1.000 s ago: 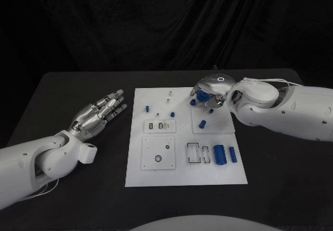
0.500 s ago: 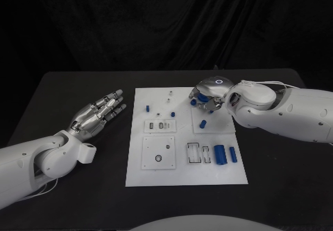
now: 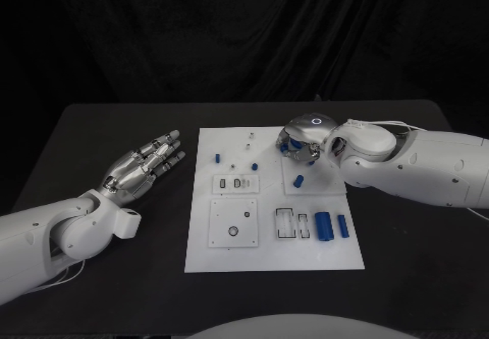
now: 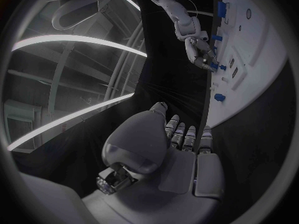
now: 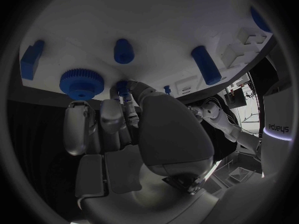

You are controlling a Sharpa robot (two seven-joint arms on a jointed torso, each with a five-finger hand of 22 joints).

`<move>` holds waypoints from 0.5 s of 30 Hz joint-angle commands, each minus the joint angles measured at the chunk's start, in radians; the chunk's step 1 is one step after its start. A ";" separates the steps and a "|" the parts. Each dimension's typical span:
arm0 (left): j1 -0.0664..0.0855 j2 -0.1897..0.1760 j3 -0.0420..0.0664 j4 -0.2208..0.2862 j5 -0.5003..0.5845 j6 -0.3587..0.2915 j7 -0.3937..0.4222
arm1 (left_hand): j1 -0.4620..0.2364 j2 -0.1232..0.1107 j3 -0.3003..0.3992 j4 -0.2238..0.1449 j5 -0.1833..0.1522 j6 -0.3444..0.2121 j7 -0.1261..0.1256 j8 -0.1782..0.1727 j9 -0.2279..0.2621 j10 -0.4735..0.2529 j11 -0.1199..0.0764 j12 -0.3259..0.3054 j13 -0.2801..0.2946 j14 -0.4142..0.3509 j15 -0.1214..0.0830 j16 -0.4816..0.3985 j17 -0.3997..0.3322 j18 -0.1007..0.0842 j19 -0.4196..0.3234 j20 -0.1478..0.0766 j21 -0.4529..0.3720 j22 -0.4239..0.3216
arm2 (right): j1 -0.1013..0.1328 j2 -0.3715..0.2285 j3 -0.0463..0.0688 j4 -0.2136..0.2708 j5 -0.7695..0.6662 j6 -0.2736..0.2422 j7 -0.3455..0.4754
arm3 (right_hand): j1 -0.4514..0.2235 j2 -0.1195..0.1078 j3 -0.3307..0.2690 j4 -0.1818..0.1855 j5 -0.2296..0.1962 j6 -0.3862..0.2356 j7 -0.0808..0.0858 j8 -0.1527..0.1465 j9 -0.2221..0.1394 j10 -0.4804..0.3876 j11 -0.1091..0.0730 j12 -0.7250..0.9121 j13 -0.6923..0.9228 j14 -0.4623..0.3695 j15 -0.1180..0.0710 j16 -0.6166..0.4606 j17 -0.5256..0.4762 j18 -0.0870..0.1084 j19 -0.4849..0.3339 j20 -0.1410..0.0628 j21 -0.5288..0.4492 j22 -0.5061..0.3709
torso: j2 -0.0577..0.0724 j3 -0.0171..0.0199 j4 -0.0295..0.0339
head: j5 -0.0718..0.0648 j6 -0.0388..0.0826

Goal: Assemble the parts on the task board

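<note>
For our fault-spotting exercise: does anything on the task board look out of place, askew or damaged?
Nothing stands out. The board lies flat and square on the table; the blue parts lie tidily on it. The right hand works at the board's far corner by a blue gear; the left hand is beside the board.

White rounded arms, thin white cables, each silver robot hand [image 3: 145, 167] many-fingered.
</note>
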 commanded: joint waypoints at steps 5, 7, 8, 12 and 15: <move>0.001 0.001 0.001 -0.002 0.000 0.018 0.133 | 0.009 -0.004 0.007 -0.001 0.008 0.000 0.007 0.000 0.002 -0.002 0.007 0.003 0.000 0.000 0.010 0.005 0.002 0.011 0.001 0.006 0.005 0.002 | -0.005 -0.005 -0.001 -0.001 -0.002 -0.056 0.010 | 0.036 0.008 0.021 -0.020 -0.070 0.032 0.002 0.017 0.025 0.064 -0.028 0.028 0.013 0.007 -0.023 0.002 0.006 -0.003 0.004 -0.026 0.009 0.010 | 0.000 0.0005 -0.0027 | 0.006 0.001; 0.001 0.002 0.001 -0.003 0.000 0.020 0.131 | 0.009 -0.004 0.007 -0.001 0.008 0.000 0.007 0.000 0.002 -0.002 0.007 0.003 0.000 0.000 0.010 0.005 0.002 0.011 0.001 0.006 0.005 0.002 | -0.005 -0.008 -0.001 0.001 -0.002 -0.065 0.012 | 0.043 0.012 0.016 -0.025 -0.109 0.049 0.004 0.026 0.036 0.086 -0.038 0.040 0.019 0.009 -0.031 -0.002 0.005 -0.004 0.006 -0.033 0.009 0.013 | 0.000 0.0004 -0.0030 | 0.006 0.001; 0.001 0.002 0.001 -0.003 0.000 0.020 0.131 | 0.009 -0.004 0.008 -0.002 0.009 0.000 0.007 0.000 0.002 -0.002 0.007 0.003 0.000 0.001 0.011 0.005 0.002 0.011 0.002 0.006 0.005 0.002 | -0.004 -0.010 -0.001 0.003 -0.002 -0.069 0.013 | 0.042 0.012 0.015 -0.024 -0.115 0.050 0.004 0.027 0.038 0.086 -0.039 0.041 0.020 0.009 -0.032 -0.001 0.006 -0.004 0.006 -0.034 0.009 0.014 | 0.000 0.0004 -0.0030 | 0.006 0.001; 0.001 0.001 0.001 -0.004 0.000 0.022 0.128 | 0.009 -0.004 0.010 -0.003 0.009 0.001 0.008 0.000 0.002 -0.002 0.007 0.003 0.000 0.001 0.012 0.005 0.002 0.011 0.003 0.007 0.006 0.002 | 0.005 -0.013 -0.001 0.013 -0.002 -0.087 0.020 | 0.044 0.015 0.008 -0.023 -0.142 0.058 0.004 0.030 0.046 0.095 -0.044 0.045 0.023 0.012 -0.036 -0.002 0.010 -0.005 0.009 -0.038 0.009 0.017 | 0.000 0.0004 -0.0021 | 0.007 0.003; 0.001 0.000 0.001 -0.004 0.000 0.022 0.127 | 0.009 -0.004 0.011 -0.004 0.009 0.002 0.008 0.001 0.002 -0.002 0.008 0.003 0.000 0.001 0.013 0.005 0.002 0.011 0.003 0.008 0.006 0.002 | 0.019 -0.008 -0.001 0.020 -0.002 -0.090 0.025 | 0.043 0.014 0.003 -0.021 -0.158 0.064 0.006 0.034 0.052 0.103 -0.047 0.049 0.026 0.015 -0.039 -0.001 0.018 -0.006 0.012 -0.041 0.012 0.023 | 0.000 0.0007 -0.0029 | 0.009 0.005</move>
